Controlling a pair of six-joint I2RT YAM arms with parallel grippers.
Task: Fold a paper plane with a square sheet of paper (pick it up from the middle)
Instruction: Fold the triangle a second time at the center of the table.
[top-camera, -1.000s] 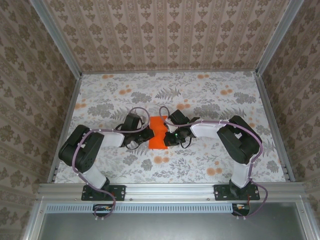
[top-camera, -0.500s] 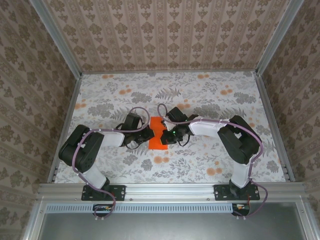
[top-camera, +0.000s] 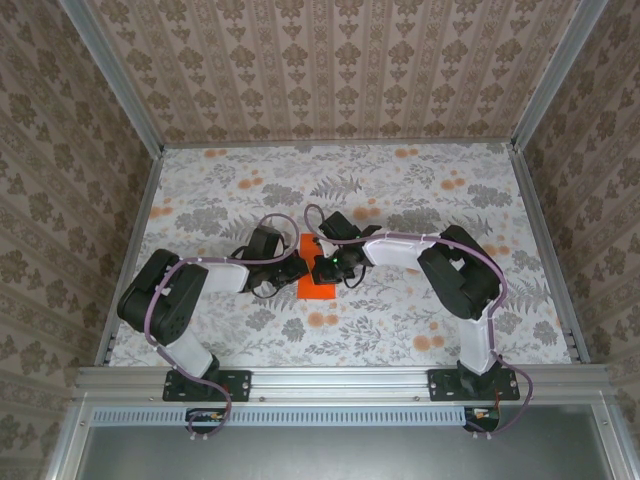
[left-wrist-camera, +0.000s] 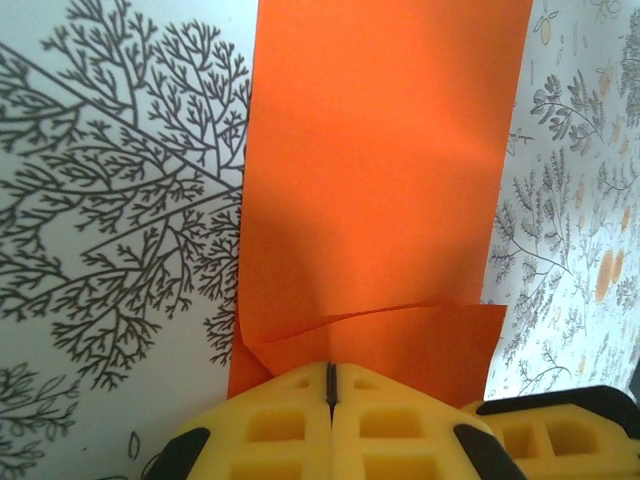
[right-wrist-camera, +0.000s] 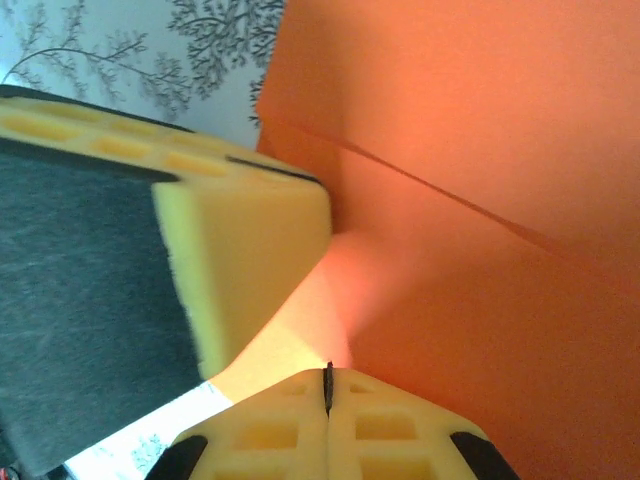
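Table (top-camera: 450, 200) open around sheet (top-camera: 316, 288) | left hand (left-wrist-camera: 330, 372), right hand (right-wrist-camera: 328, 378) closed, touching it

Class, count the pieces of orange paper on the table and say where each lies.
1. The square sheet of paper lies partly folded at mid-table, between the left arm and the right arm, their shut jaws over it. They cover part, so another piece could be hidden.

- Tabletop (top-camera: 400, 190): the far half is open for passage.
- Centre: the left end effector (left-wrist-camera: 330, 382) and right end effector (right-wrist-camera: 328, 385) meet tip to tip over the square sheet of paper (top-camera: 318, 289), blocking it.
- Walls (top-camera: 330, 70) bound the far, left and right edges.
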